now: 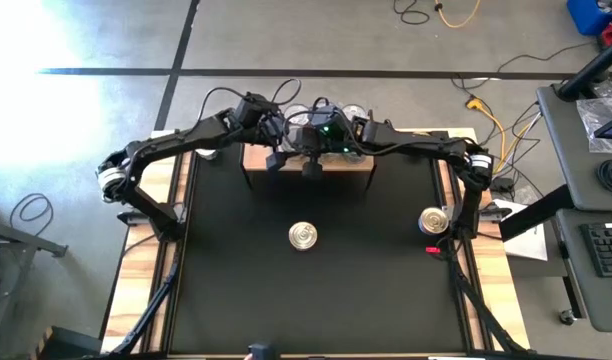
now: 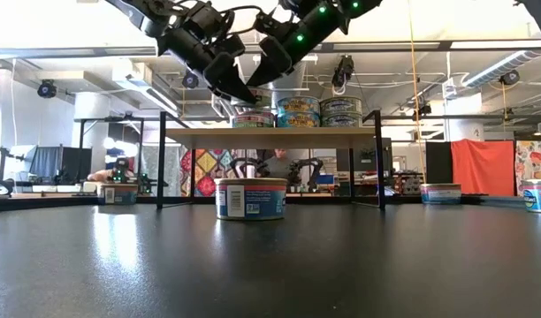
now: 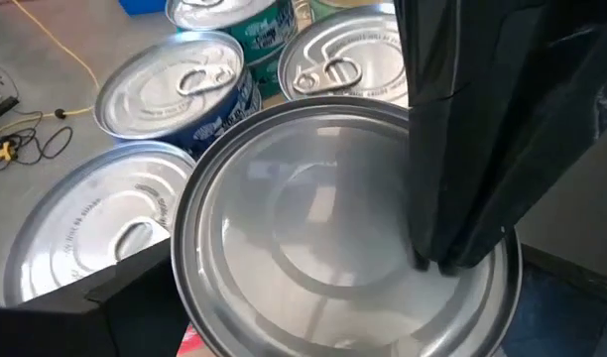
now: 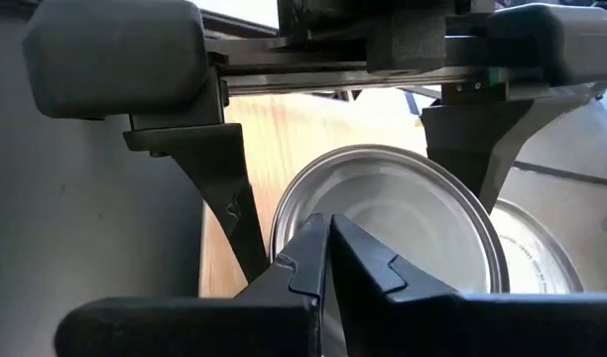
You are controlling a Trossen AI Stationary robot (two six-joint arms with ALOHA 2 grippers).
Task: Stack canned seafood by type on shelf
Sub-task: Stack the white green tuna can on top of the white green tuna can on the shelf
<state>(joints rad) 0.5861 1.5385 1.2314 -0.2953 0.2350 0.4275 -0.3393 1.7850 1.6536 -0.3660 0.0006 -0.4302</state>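
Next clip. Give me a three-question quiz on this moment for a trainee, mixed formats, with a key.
1. True or false: the shelf holds no cans yet.
2. Where are the left gripper and the right gripper? A: over the shelf. B: over the table's middle. C: parked at the table's sides.
3. Fill in: the can at the table's middle stands ___ (upright / on its side).

Key: 1 false; 2 A; 3 upright.

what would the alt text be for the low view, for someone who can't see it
Two dark robot arms reach down from above to a small wooden shelf on thin black legs, where several cans stand in a row. One blue-labelled can sits on the black table in front of the shelf, and two more cans sit far to the right.
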